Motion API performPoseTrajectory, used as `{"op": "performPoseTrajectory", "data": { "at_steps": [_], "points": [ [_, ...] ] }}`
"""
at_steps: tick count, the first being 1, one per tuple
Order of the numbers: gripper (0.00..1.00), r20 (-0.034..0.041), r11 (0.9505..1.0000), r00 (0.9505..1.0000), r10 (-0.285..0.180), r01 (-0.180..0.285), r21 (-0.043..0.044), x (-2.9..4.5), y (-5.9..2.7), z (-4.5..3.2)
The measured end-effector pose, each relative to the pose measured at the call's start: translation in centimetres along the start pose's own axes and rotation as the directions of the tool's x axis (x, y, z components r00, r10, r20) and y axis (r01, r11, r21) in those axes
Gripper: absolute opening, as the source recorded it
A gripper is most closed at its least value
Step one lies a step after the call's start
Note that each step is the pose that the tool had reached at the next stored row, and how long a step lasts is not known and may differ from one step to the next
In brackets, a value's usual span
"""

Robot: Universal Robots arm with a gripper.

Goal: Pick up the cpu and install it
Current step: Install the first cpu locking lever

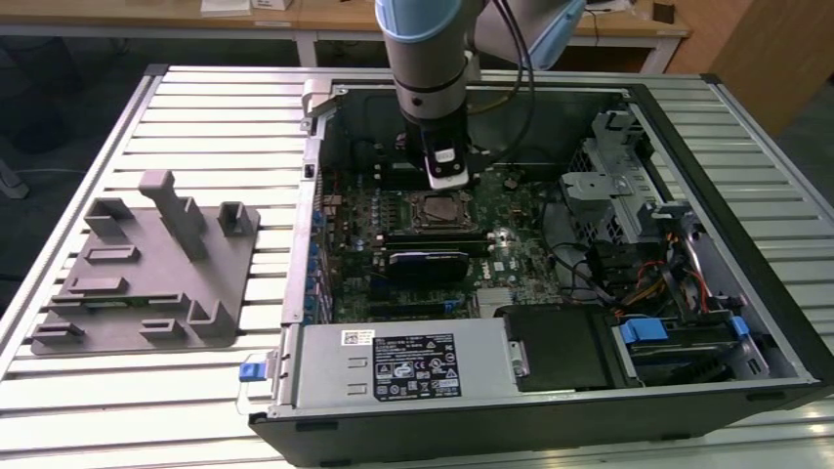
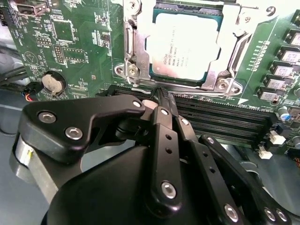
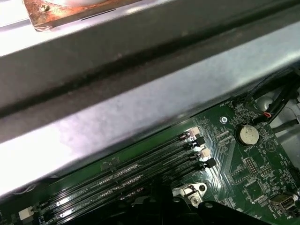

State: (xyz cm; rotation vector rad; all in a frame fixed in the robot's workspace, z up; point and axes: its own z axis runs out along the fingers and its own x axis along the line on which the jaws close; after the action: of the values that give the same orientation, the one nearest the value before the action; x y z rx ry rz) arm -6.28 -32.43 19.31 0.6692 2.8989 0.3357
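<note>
- I see the cpu (image 2: 186,46) lying flat in its socket on the green motherboard (image 2: 70,51) in the second wrist view, silver top up, with the metal socket frame (image 2: 225,70) around it.
- In the exterior view the cpu (image 1: 439,207) sits near the middle of the open computer case (image 1: 729,244), just on the near side of the arm's tip.
- My tool (image 2: 161,96) hangs just above the board beside the socket's edge, over the black memory slots (image 2: 225,119); its fingers (image 2: 165,140) are drawn together to a narrow point and I see nothing between them.
- The tool is not touching the cpu; a thin gap of board and frame lies between them.
- A round silver coin battery (image 2: 51,83) sits on the board off to one side of the tool.
- In the first wrist view I see the memory slots (image 3: 140,173) and the coin battery (image 3: 247,135) beneath a wide grey metal bar (image 3: 140,103).
- On the slatted bench (image 1: 195,107), at the exterior view's left, a grey plastic fixture (image 1: 144,274) stands well apart from the case.
- The power supply box (image 1: 397,363) fills the case's near corner.
</note>
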Motion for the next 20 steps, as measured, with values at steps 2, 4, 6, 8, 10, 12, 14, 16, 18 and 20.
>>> {"op": "performPoseTrajectory", "data": {
  "at_steps": [2, 4, 6, 8, 10, 12, 14, 16, 18, 20],
  "points": [
    [0.11, 0.0, 1.0, 1.0, 0.0, 0.0, 0.0, -0.04, -0.03, 0.03],
    [0.11, 0.0001, 1.0, 1.0, 0.0, 0.0, 0.0, -0.08, -0.08, 0.05],
    [0.11, 0.0001, 1.0, 1.0, 0.0, 0.0, 0.0001, -0.12, -0.13, 0.07],
    [0.11, 0.0001, 1.0, 1.0, 0.0, 0.0, 0.0, -0.16, -0.17, 0.08],
    [0.11, 0.0005, 1.0, 1.0, 0.0, 0.0, 0.0002, -0.17, -0.17, 0.1],
    [0.11, 0.0006, 1.0, 1.0, 0.0, 0.0, 0.0007, -0.17, -0.17, 0.09],
    [0.11, 0.0004, 1.0, 1.0, 0.0, 0.0, 0.0005, -0.17, -0.17, 0.09],
    [0.11, 0.0004, 1.0, 1.0, 0.0, 0.0, 0.0008, -0.18, -0.15, -0.04],
    [0.11, 0.0004, 1.0, 1.0, 0.0, 0.0, 0.0005, -0.2, -0.09, -0.24],
    [0.11, 0.0004, 1.0, 1.0, 0.0, 0.0, 0.0006, -0.22, -0.03, -0.47]
  ]
}}
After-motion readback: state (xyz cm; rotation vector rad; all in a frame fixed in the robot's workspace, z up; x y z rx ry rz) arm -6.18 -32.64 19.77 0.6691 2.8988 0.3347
